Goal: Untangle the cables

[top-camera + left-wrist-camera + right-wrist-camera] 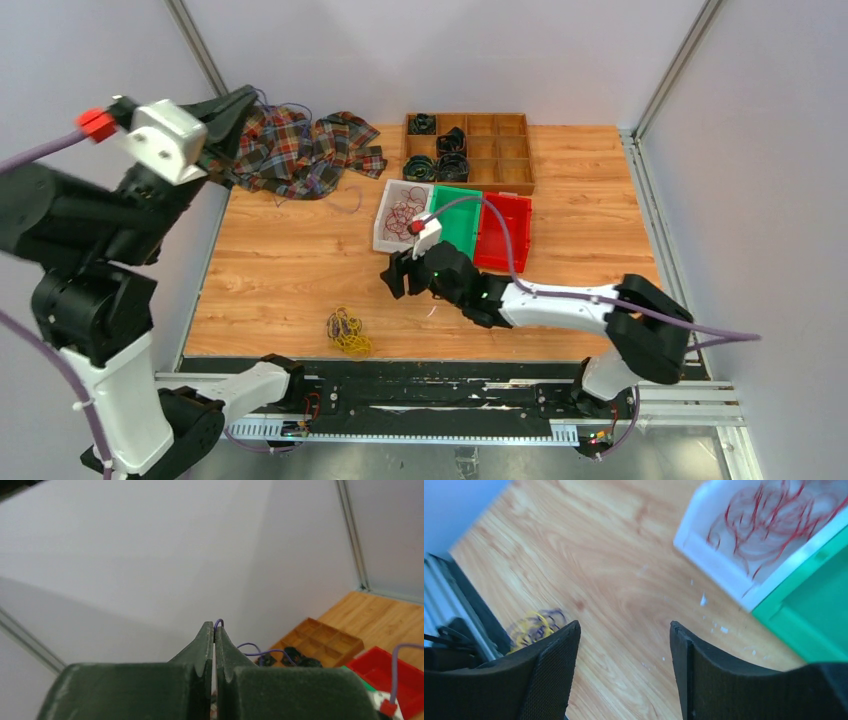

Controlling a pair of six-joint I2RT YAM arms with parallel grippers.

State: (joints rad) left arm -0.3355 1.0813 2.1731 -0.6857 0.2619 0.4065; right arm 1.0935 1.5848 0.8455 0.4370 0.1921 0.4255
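While we pinch a thin purple cable (pixel 218 622) in our raised left gripper (pixel 214 629), our low, outstretched right gripper (pixel 624 626) gapes empty.

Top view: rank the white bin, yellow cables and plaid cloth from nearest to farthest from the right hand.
1. White bin, just beyond the right hand.
2. Yellow cables, nearer the bases, left.
3. Plaid cloth, far left.
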